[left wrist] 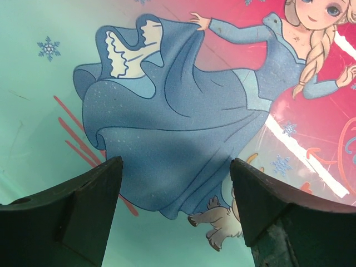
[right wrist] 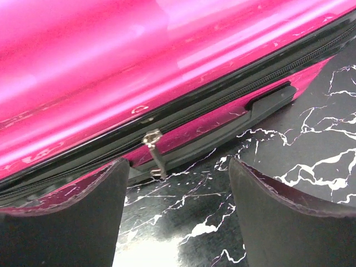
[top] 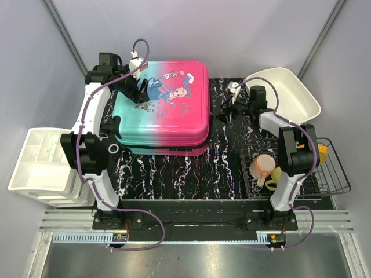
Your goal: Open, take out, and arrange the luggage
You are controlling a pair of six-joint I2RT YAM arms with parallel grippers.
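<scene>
The luggage [top: 165, 104] lies flat and closed on the black marbled mat, teal on its left, pink on its right, with a princess print on top. My left gripper [top: 139, 92] is open and empty, close over the teal part of the lid beside the blue dress print [left wrist: 167, 139]. My right gripper [top: 223, 113] is open and empty, low at the pink right side [right wrist: 167, 61]. A silver zipper pull [right wrist: 156, 158] hangs from the black zip there, just beyond my right fingers [right wrist: 78, 222].
A white oval tub [top: 290, 92] stands tilted at the back right. A black wire rack [top: 290, 171] at the right holds a pink cup [top: 264, 168] and yellow items [top: 319, 153]. A white compartment tray [top: 43, 165] sits off the mat at the left.
</scene>
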